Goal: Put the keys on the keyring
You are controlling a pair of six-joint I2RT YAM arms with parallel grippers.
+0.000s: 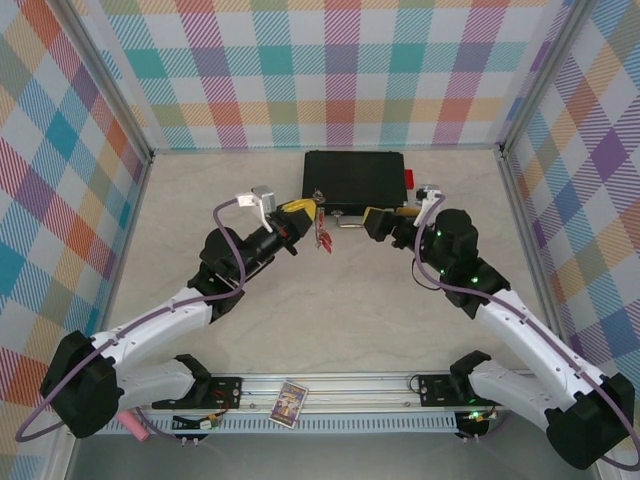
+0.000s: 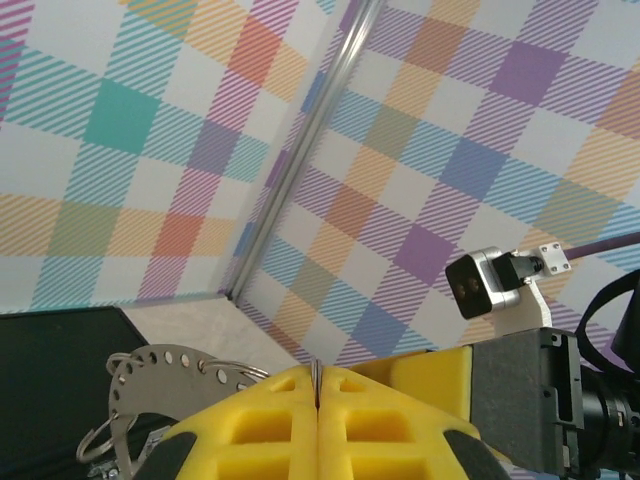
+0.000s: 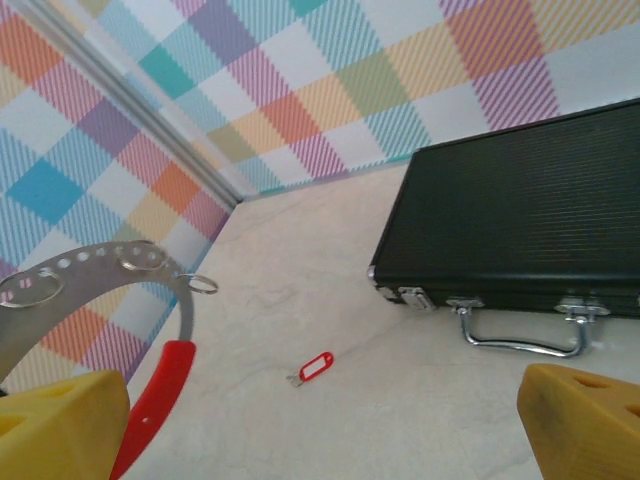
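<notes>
The keyring (image 3: 160, 390), lower left of the right wrist view, is clenched in the left gripper (image 2: 316, 378). A key (image 3: 315, 368) lies mid-frame on the table (image 3: 300, 280). The right gripper (image 3: 320, 425) gapes empty; it likely must take the keyring from the left one next.

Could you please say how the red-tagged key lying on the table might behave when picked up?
The key looks tiny and flat, so probably light and hard to pinch off the table. Its smooth plastic tag may slide if pushed; rolling seems unlikely.
</notes>
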